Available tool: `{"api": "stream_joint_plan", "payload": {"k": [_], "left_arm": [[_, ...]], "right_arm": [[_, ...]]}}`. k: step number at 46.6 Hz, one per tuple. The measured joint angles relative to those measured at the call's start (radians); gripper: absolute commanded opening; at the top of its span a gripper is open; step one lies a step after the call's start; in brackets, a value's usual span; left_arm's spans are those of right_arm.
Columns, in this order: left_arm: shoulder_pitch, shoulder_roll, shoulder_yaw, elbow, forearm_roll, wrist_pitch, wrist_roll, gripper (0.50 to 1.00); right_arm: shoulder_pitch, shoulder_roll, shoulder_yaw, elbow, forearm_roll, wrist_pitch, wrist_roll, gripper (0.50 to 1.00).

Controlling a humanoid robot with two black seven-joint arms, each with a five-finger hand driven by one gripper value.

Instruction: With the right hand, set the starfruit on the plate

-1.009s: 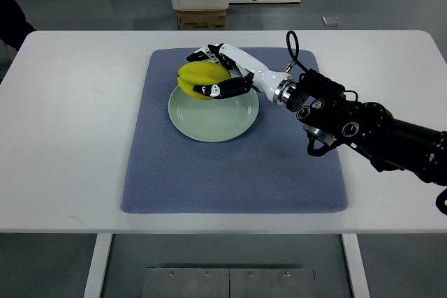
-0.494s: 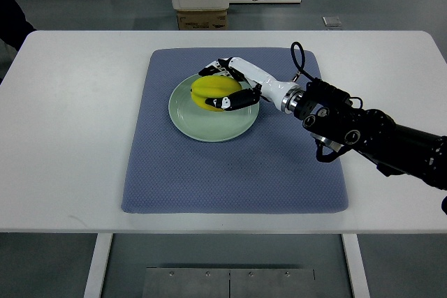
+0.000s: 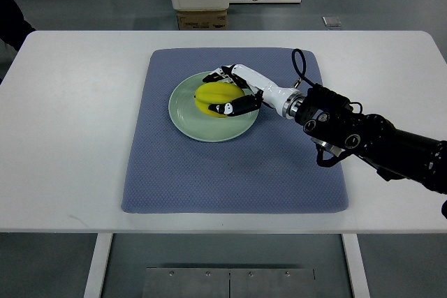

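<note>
A white tabletop (image 3: 77, 123) carries a blue-grey mat (image 3: 230, 172) spread across its middle. On the mat's upper half sits a pale green plate (image 3: 188, 120), and the yellow starfruit (image 3: 215, 97) rests over the plate toward its 1 o'clock side. The right hand (image 3: 234, 90) closes around the starfruit from 3 o'clock, white fingers (image 3: 222, 75) curled over the far side and the black-tipped thumb pressed against the near side. Its dark arm runs off toward 4 o'clock, crossing the mat's right edge to the frame's right border.
</note>
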State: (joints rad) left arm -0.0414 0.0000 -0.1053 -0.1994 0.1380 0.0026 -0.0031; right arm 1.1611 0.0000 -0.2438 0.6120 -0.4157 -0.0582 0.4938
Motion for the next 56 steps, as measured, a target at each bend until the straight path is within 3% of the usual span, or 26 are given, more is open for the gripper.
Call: {"api": "stream_joint_plan", "payload": {"k": [3,4,12,23,56], "left_arm": [[0.000,0.000,0.000,0.000,0.000,0.000,0.000,1.000],[0.000,0.000,0.000,0.000,0.000,0.000,0.000,1.000],[0.000,0.000,0.000,0.000,0.000,0.000,0.000,1.000],[0.000,0.000,0.001,0.000,0.000,-0.001,0.000,1.000],[0.000,0.000,0.000,0.000,-0.001,0.000,0.000,1.000]], "right_arm": [[0.000,0.000,0.000,0.000,0.000,0.000,0.000,0.500],[0.000,0.000,0.000,0.000,0.000,0.000,0.000,0.526],[-0.002,0.000,0.001,0.000,0.000,0.000,0.000,0.857],[-0.010,0.000,0.003,0.000,0.000,0.000,0.001,0.991],[0.004,-0.007,0.113,0.015,0.041,0.002,0.002,1.000]]}}
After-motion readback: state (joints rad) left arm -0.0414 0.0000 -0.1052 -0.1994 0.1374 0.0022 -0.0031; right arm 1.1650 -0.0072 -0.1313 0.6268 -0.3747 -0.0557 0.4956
